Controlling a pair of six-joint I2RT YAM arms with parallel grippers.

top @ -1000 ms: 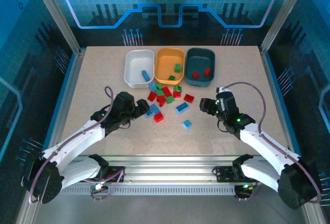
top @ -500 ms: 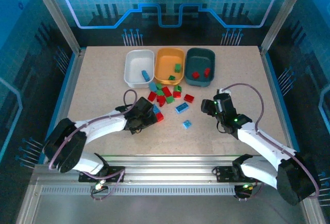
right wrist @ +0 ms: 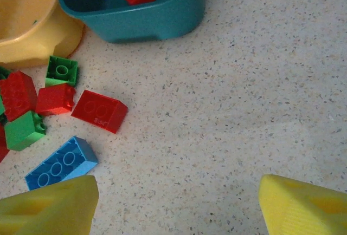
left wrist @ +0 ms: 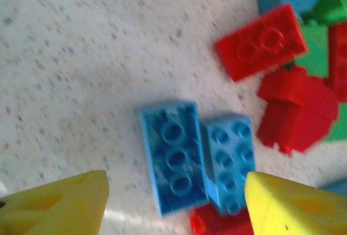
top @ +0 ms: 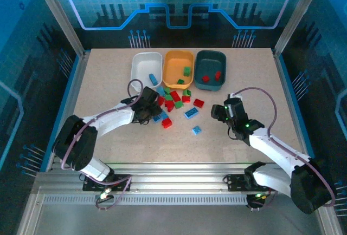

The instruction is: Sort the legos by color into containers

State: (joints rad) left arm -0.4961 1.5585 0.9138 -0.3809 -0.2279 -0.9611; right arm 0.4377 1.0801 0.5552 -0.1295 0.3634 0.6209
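Left gripper has swung in, jaws narrowing round two blue bricks for the white tray; right gripper hangs wide.

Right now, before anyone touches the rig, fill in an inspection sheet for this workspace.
Surface: speckled beige tabletop, flat.
Job's things: white plastic tray holds one blue brick; orange-yellow plastic tray, two green bricks; dark teal plastic tray, two red bricks; loose red, green and blue bricks lie before the trays.
Clutter: nothing seen.
End effectors: left end effector open, straddling two light blue bricks; right end effector open above bare tabletop.
Cables: purple cable loops along each arm.
Surroundings: aluminium frame posts, blue-lit panels.
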